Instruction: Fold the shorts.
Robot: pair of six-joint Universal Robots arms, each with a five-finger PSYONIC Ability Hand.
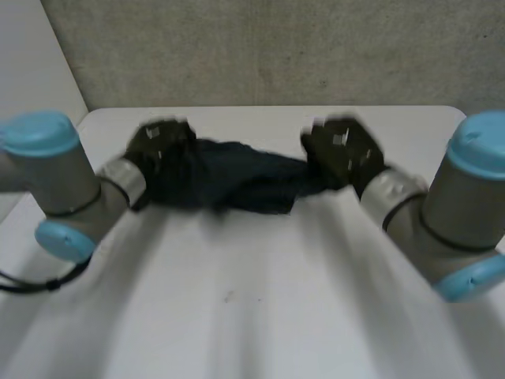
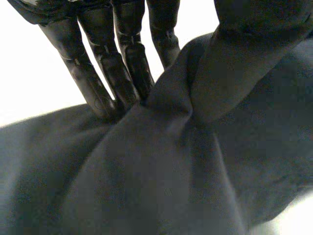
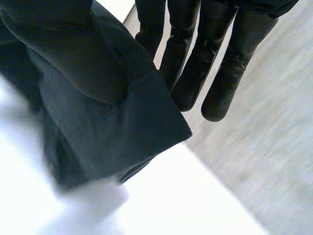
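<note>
Pinching the shorts (image 1: pixel 237 183) between thumb and fingers, the left hand (image 1: pixel 160 148) and right hand (image 1: pixel 342 151) are each gripping one end, the cloth is bunching between them, and no neat fold is showing yet.

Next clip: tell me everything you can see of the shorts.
The shorts are dark navy, of soft plain cloth, bunched and creased, and strung between both hands at the far part of the white table. The left robot hand pinches a raised fold at one end between thumb and straight fingers. The right robot hand pinches the other end by a hemmed edge. Whether they clear the table is unclear.
</note>
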